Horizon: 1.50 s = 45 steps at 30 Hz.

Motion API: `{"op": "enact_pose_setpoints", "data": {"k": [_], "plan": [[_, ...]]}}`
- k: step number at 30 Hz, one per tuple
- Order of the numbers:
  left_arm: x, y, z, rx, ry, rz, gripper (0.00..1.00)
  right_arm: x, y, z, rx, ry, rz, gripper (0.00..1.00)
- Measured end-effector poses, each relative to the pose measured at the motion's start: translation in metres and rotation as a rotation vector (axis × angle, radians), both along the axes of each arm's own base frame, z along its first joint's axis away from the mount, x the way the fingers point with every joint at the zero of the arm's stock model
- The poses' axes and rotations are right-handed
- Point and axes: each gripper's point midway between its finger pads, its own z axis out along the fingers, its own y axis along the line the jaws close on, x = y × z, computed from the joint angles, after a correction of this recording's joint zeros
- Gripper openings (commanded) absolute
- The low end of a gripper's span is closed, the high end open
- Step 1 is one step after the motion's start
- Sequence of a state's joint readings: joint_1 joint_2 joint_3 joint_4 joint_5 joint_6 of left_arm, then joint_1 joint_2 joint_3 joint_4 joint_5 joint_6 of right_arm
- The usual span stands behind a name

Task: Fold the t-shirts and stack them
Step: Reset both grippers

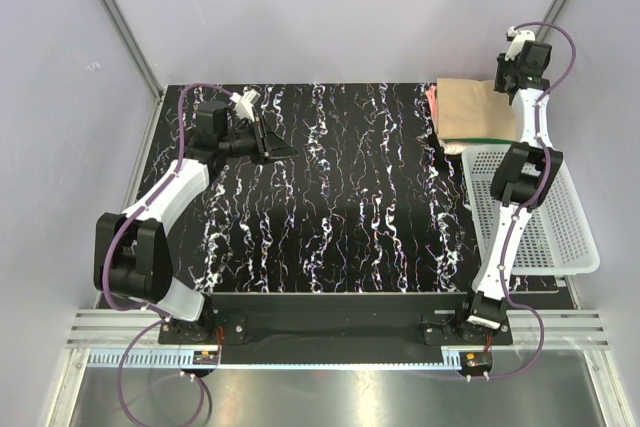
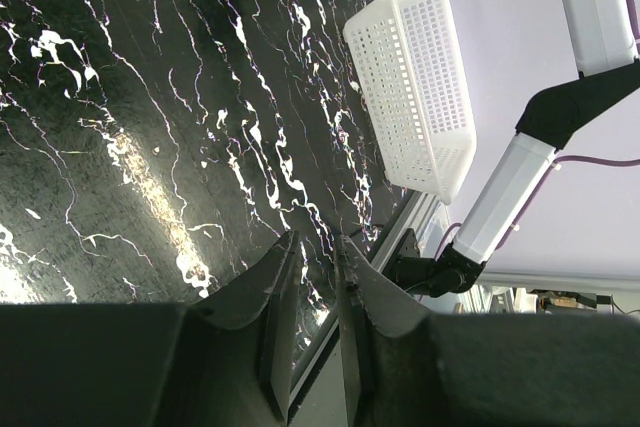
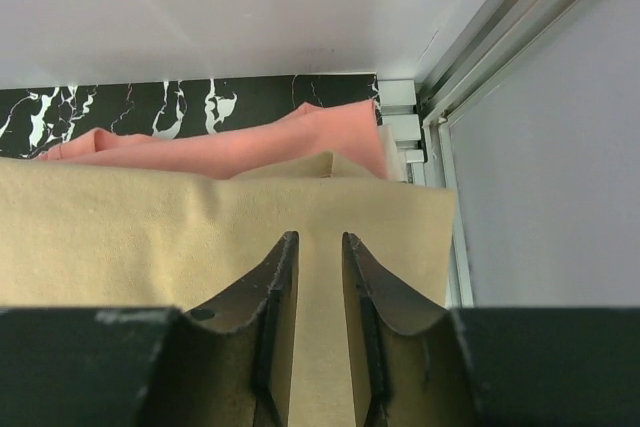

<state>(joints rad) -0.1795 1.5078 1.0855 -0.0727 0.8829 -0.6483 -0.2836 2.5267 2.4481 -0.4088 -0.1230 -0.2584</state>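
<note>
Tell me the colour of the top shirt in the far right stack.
The top shirt is tan; it shows best in the right wrist view.

Marbled table (image 1: 330, 197): t-shirts (image 1: 470, 112), basket (image 1: 545, 222)

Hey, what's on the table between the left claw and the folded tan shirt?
Nothing: in the top view only bare black marbled tabletop stretches from the left claw to the tan shirt.
</note>
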Motion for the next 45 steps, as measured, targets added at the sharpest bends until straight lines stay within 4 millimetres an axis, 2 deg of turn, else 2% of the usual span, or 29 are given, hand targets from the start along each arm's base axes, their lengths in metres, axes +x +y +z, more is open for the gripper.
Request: {"op": "enact_pose_setpoints", "data": {"k": [8, 15, 21, 26, 30, 32, 35, 36, 37, 41, 45], "plan": [[0.0, 0.0, 0.0, 0.0, 0.0, 0.0, 0.25, 0.004, -0.005, -0.004, 0.008, -0.006, -0.033, 0.3], [0.0, 0.0, 0.0, 0.0, -0.002, 0.0, 0.25, 0.008, -0.011, -0.018, 0.018, 0.0, -0.053, 0.29], [0.0, 0.0, 0.0, 0.0, -0.001, 0.0, 0.26, 0.007, -0.014, -0.022, 0.044, 0.0, -0.068, 0.27], [0.0, 0.0, 0.0, 0.001, -0.002, 0.0, 0.26, 0.003, -0.017, -0.033, 0.052, 0.024, -0.098, 0.43], [0.0, 0.0, 0.0, 0.001, -0.003, -0.001, 0.26, -0.001, -0.021, -0.025, 0.065, 0.02, -0.143, 0.53], [0.0, 0.0, 0.0, 0.002, -0.006, -0.002, 0.26, -0.007, -0.019, -0.011, 0.093, 0.015, -0.169, 0.6], [0.0, 0.001, 0.002, 0.006, -0.021, -0.003, 0.26, -0.021, -0.01, 0.026, 0.156, -0.007, -0.211, 0.71], [-0.001, 0.001, 0.004, 0.007, -0.031, -0.003, 0.26, -0.029, -0.005, 0.043, 0.183, -0.02, -0.223, 0.88], [-0.002, 0.001, 0.007, 0.008, -0.043, -0.004, 0.27, -0.035, -0.001, 0.058, 0.204, -0.033, -0.232, 0.99], [-0.006, 0.003, 0.022, 0.013, -0.11, -0.008, 0.27, -0.08, 0.035, 0.132, 0.289, -0.094, -0.245, 1.0], [-0.009, 0.006, 0.033, 0.02, -0.17, -0.01, 0.28, -0.145, 0.106, 0.195, 0.428, -0.154, -0.169, 1.0]]}}
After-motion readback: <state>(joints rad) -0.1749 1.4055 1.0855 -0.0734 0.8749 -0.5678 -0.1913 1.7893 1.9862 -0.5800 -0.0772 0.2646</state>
